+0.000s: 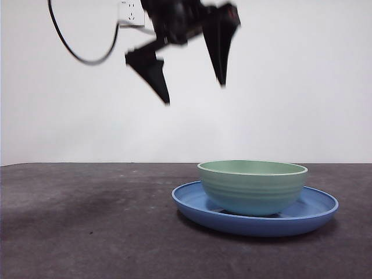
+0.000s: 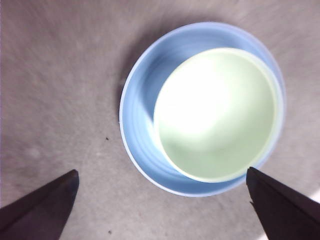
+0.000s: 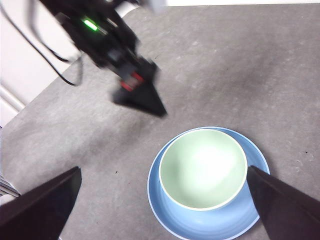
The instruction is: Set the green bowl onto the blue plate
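The green bowl point(image 1: 253, 186) stands upright inside the blue plate point(image 1: 314, 212) on the dark grey table, right of centre in the front view. My left gripper point(image 1: 195, 94) hangs open and empty high above the table, up and to the left of the bowl. Its wrist view looks down on the bowl point(image 2: 217, 112) in the plate point(image 2: 140, 115), with the left gripper point(image 2: 161, 171) apart from both. My right gripper point(image 3: 163, 169) is open and empty, well above the bowl point(image 3: 202, 167) and plate point(image 3: 200, 225). That view also shows the left gripper point(image 3: 135, 90).
A white wall stands behind the table, with a socket point(image 1: 131, 13) and a black cable point(image 1: 70, 49) hanging from the left arm. The table's edge point(image 3: 30, 100) shows in the right wrist view, beyond the left arm.
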`<state>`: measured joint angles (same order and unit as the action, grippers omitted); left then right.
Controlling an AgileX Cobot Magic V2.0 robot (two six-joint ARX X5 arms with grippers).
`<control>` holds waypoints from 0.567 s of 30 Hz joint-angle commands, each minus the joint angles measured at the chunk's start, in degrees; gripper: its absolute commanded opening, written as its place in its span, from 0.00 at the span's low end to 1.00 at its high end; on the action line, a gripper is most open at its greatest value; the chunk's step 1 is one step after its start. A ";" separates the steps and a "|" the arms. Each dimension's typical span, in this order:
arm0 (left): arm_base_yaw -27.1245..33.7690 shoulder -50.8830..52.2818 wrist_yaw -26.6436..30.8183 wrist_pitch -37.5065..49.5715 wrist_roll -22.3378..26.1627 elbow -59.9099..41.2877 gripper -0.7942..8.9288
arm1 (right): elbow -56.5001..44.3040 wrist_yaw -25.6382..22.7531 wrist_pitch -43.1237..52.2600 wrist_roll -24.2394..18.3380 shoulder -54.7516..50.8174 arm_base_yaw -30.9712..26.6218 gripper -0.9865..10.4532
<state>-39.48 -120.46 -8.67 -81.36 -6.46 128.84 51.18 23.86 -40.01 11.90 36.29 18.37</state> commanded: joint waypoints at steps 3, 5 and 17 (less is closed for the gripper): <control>-0.07 10.82 0.28 -2.34 2.84 0.46 0.74 | 0.96 0.04 0.48 -0.57 0.28 0.26 0.65; 0.26 15.19 0.28 -2.32 4.04 -1.25 0.74 | 0.96 0.04 0.48 -0.57 0.28 0.26 0.65; 3.06 54.97 -1.62 17.90 9.05 -33.99 0.74 | 0.96 0.04 0.46 -0.57 0.28 0.26 0.65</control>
<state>-36.12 -68.36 -9.74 -64.99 0.84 97.01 51.18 23.86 -40.03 11.84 36.29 18.37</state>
